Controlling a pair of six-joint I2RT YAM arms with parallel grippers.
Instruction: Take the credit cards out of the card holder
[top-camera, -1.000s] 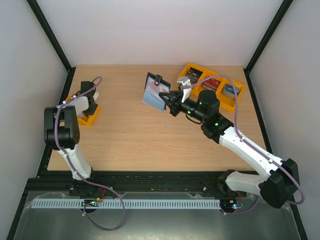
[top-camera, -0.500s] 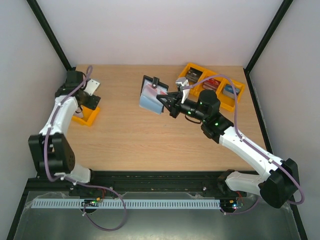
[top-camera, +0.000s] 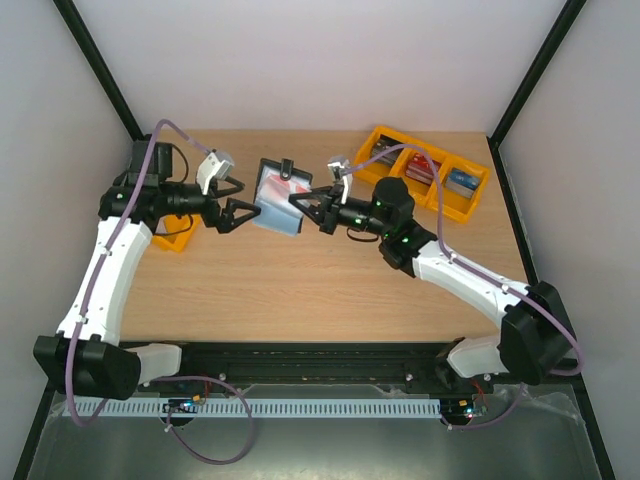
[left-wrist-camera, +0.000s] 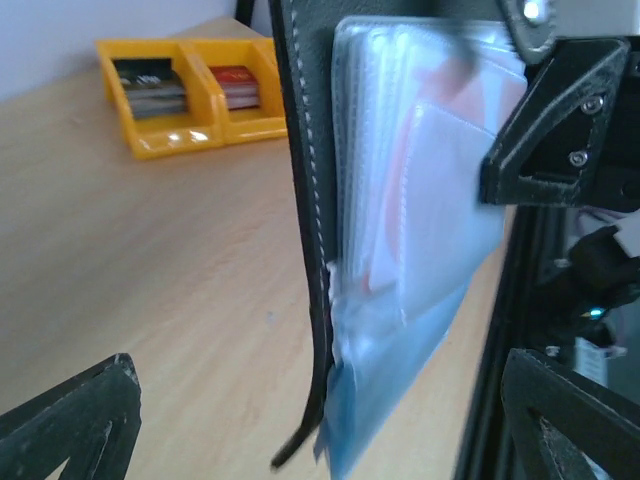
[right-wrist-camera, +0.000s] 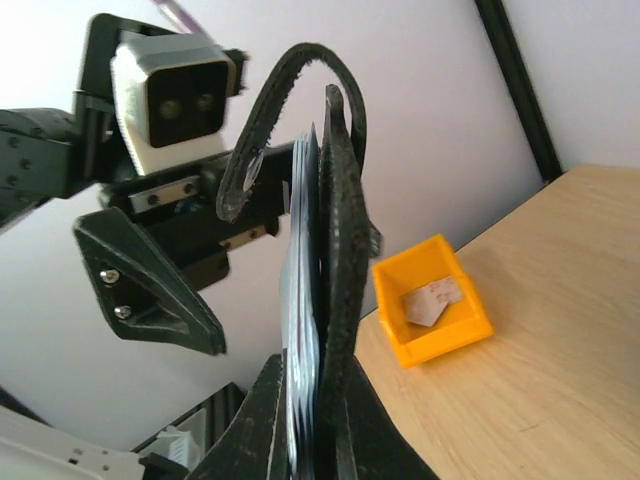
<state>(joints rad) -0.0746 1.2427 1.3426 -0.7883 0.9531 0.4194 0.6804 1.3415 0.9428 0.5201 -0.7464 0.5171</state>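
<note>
The right gripper (top-camera: 300, 203) has its jaws clamped on one edge of the black card holder (top-camera: 278, 192), holding it open and upright in the air over the far middle of the desk (top-camera: 300, 290), with the grey-blue clear pockets (left-wrist-camera: 420, 260) hanging toward the left arm. The left gripper (top-camera: 238, 200) faces those pockets from just beside them, its jaws wide apart with nothing between them. The credit cards (left-wrist-camera: 395, 170) show only as pale pink and red shapes blurred behind the plastic, so how many remain cannot be told; at least two pale cards lie in the small yellow bin (right-wrist-camera: 450, 330) at the desk's left edge, while the three-compartment yellow tray (top-camera: 462, 205) sits at the far right corner. The step in hand looks like reaching in for a card. To do it well, the left fingers should line up with the open mouth of a pocket and close on the card's exposed edge alone, not on the plastic sleeve or the black cover. The pull should run straight along the pocket while the right gripper holds the holder steady, since a skewed tug could drag the holder out of its grip.
</note>
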